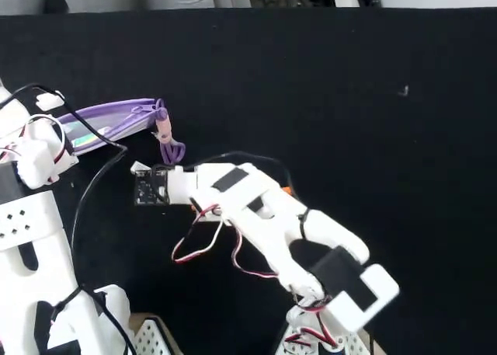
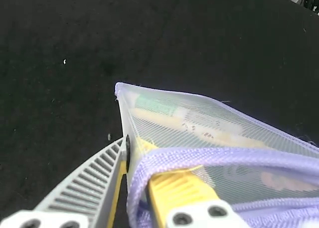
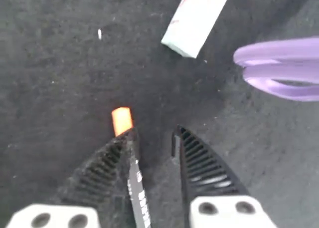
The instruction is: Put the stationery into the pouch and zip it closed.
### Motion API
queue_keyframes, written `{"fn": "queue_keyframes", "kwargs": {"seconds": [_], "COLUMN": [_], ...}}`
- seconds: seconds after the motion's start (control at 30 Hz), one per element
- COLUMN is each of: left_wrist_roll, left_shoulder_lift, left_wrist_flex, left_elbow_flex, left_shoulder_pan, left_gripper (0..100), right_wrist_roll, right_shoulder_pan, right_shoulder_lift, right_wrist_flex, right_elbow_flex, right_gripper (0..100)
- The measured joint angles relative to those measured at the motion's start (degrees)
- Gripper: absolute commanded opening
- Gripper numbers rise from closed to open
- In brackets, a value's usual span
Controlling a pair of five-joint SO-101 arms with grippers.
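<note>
A purple mesh pouch (image 1: 116,119) lies at the left of the black table. Through its mesh (image 2: 214,125) I see several pieces of stationery inside. My left gripper (image 2: 135,149) is shut on the pouch's open edge, yellow finger inside and grey finger outside. The pouch's purple strap loop (image 1: 168,144) (image 3: 281,73) trails toward the middle. My right gripper (image 3: 152,135) (image 1: 142,187) is open just above the cloth. A black pen with an orange tip (image 3: 122,120) lies along the inner side of one finger. A white eraser (image 3: 197,18) (image 1: 140,168) lies just beyond the fingers.
The table is covered in black cloth (image 1: 349,99), with open room across the right and far side. Red and white cables (image 1: 206,246) hang from the right arm. A small orange bit (image 1: 288,190) peeks out beside that arm.
</note>
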Motion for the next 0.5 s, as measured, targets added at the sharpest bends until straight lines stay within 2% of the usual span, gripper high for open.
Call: {"fn": "queue_keyframes", "kwargs": {"seconds": [0.5], "left_wrist_roll": [0.0], "left_shoulder_lift": [0.0], "left_wrist_flex": [0.0], "left_elbow_flex": [0.0], "left_shoulder_pan": [0.0], "left_gripper": [3], "right_wrist_roll": [0.0], "right_shoulder_pan": [0.3], "right_shoulder_lift": [0.6], "right_wrist_flex": [14.5], "right_elbow_flex": [-7.7], "right_gripper": [11.6]}}
